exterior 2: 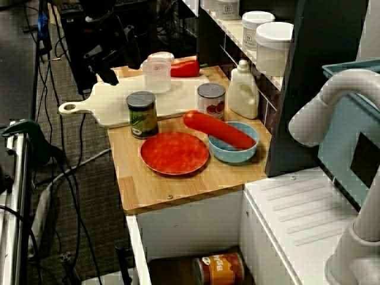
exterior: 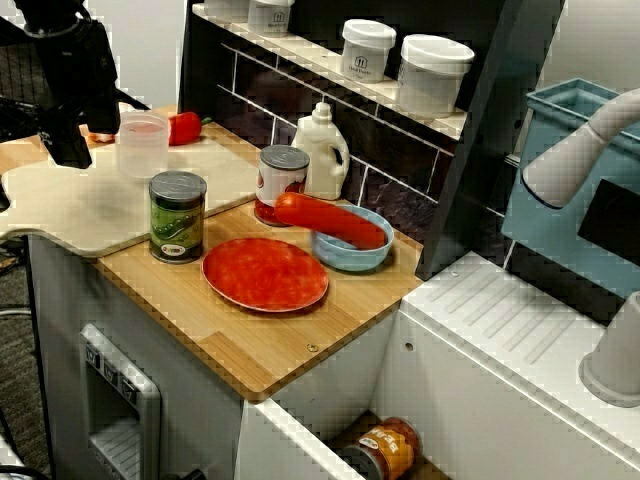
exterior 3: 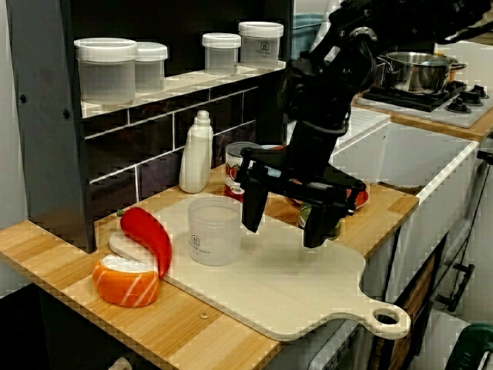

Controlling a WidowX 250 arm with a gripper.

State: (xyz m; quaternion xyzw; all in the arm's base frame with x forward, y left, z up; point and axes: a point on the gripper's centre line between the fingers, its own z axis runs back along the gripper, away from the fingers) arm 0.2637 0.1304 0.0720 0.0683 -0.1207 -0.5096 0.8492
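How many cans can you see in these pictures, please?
3. A green can stands beside the red plate, a red-and-white can stands by the bottle, and an orange can lies below the counter. More may be hidden down there.

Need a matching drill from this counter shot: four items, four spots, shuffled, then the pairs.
Items
1. clear cup
2. red sausage
3. white bottle
4. orange-labelled can

Spots
A. lying across the blue bowl
B. below the wooden counter
C. on the cutting board
D. by the tiled wall

Pairs: 1-C, 2-A, 3-D, 4-B
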